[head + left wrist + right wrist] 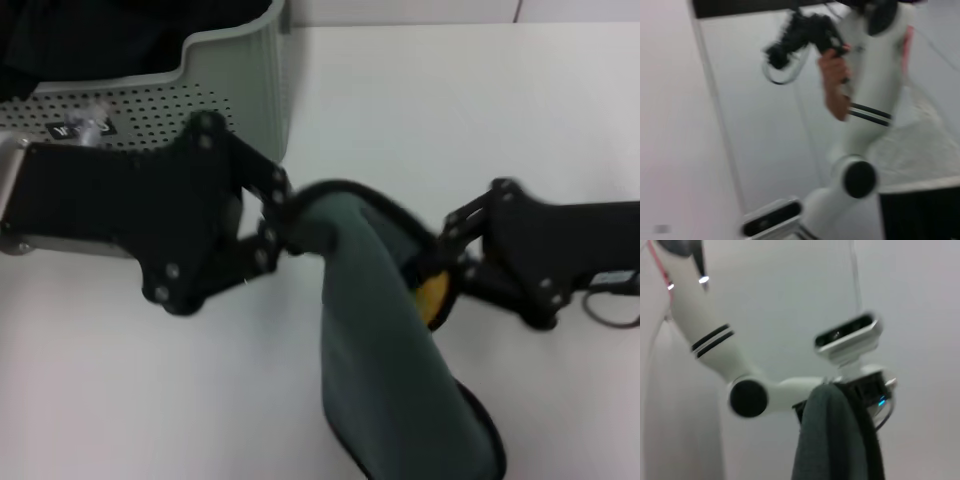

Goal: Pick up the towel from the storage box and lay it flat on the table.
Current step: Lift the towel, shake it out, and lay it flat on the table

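The dark green towel (385, 330) with black edge binding hangs above the white table (450, 100), stretched between both grippers. Its lower end droops toward the table's near edge. A bit of its orange-yellow reverse (432, 297) shows by the right gripper. My left gripper (283, 232) is shut on the towel's upper left edge. My right gripper (437, 268) is shut on its upper right edge. The towel also shows in the right wrist view (832, 440), hanging from the left arm. The pale green storage box (245, 70) stands at the far left, behind my left gripper.
Plain black fabric (90, 40) lies inside the storage box. The box's black label (80, 128) faces me. White tabletop stretches to the right of the box and in front of it, under the arms.
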You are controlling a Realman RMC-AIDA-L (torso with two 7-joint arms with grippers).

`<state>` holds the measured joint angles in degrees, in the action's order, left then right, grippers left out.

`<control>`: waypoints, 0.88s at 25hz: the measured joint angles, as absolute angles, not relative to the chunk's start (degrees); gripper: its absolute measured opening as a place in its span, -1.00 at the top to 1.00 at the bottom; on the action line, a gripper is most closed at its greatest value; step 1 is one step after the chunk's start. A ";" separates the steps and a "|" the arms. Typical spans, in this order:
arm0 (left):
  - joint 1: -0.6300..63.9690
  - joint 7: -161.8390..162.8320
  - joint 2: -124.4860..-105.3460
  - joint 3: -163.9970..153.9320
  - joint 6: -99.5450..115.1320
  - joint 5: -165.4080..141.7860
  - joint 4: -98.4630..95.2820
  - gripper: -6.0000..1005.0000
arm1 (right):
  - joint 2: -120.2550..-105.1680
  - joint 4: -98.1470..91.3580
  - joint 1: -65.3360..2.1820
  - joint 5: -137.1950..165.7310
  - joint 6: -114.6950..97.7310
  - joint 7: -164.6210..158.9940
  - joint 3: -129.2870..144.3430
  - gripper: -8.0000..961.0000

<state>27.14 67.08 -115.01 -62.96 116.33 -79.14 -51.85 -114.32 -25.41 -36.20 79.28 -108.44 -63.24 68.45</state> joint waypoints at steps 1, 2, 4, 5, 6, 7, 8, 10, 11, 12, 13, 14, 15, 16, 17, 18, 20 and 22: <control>26.87 67.10 -115.18 -61.80 116.29 -79.13 -50.98 0.91 | -114.28 -26.34 -35.44 79.23 -108.59 -63.67 66.73 0.93; 26.57 67.19 -115.44 -60.36 116.17 -79.29 -49.92 0.91 | -114.26 -26.82 -35.04 79.21 -108.65 -63.93 65.89 0.94; 26.34 67.33 -115.85 -58.24 115.72 -80.50 -48.48 0.91 | -114.31 -30.31 -33.98 79.19 -108.72 -66.22 63.19 0.95; 26.33 67.85 -115.98 -57.61 115.15 -81.88 -48.01 0.91 | -114.35 -31.22 -33.90 79.18 -108.72 -66.80 62.76 0.95; 26.33 68.32 -116.08 -57.36 114.55 -82.93 -47.81 0.91 | -114.48 -32.86 -33.72 79.18 -108.65 -67.92 62.02 0.95; 26.38 68.83 -116.24 -57.26 113.90 -83.96 -47.69 0.90 | -114.64 -34.47 -33.71 79.18 -108.60 -68.86 61.46 0.95; 26.39 69.45 -116.56 -57.23 112.78 -85.30 -47.66 0.90 | -114.81 -36.36 -33.66 79.18 -108.45 -70.17 60.75 0.95; 26.39 69.83 -117.32 -57.25 111.30 -87.21 -47.66 0.90 | -115.03 -39.72 -33.65 79.18 -108.02 -72.30 59.65 0.95; 26.37 69.80 -117.80 -57.25 110.58 -88.38 -47.69 0.90 | -115.12 -41.40 -33.67 79.18 -107.71 -73.35 59.16 0.95; 26.35 69.62 -118.50 -57.25 109.76 -89.83 -47.79 0.90 | -115.17 -42.76 -33.71 79.18 -107.30 -74.39 58.81 0.95; 26.34 69.55 -118.67 -57.24 109.56 -90.23 -47.82 0.90 | -115.18 -44.71 -33.82 79.17 -106.73 -76.01 58.38 0.95; 26.24 69.26 -119.16 -57.24 109.07 -91.07 -47.86 0.90 | -115.18 -45.79 -33.87 79.17 -106.42 -76.94 58.26 0.95; 26.10 69.00 -119.45 -57.23 108.79 -91.42 -47.89 0.90 | -115.16 -47.32 -33.96 79.17 -105.96 -78.32 58.06 0.95; 25.91 68.67 -119.63 -57.24 108.59 -91.56 -47.90 0.90 | -115.11 -48.22 -34.00 79.18 -105.56 -79.19 58.05 0.95; 25.74 68.33 -119.71 -57.26 108.48 -91.61 -47.86 0.90 | -115.04 -49.42 -34.05 79.17 -104.94 -80.33 58.04 0.95; 25.61 68.03 -119.73 -57.24 108.41 -91.54 -47.80 0.90 | -114.96 -50.46 -34.09 79.18 -104.18 -81.45 58.01 0.95; 25.33 67.59 -119.74 -57.17 108.35 -91.29 -47.68 0.90 | -114.78 -51.77 -34.12 79.20 -103.10 -83.00 57.99 0.95; 25.02 66.98 -119.73 -57.16 108.33 -90.89 -47.68 0.90 | -114.65 -51.89 -34.08 79.41 -102.81 -83.41 57.98 0.95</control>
<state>25.02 66.98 -119.73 -57.16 108.33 -90.89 -47.68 -114.65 -51.89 -34.08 79.41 -102.81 -83.41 57.98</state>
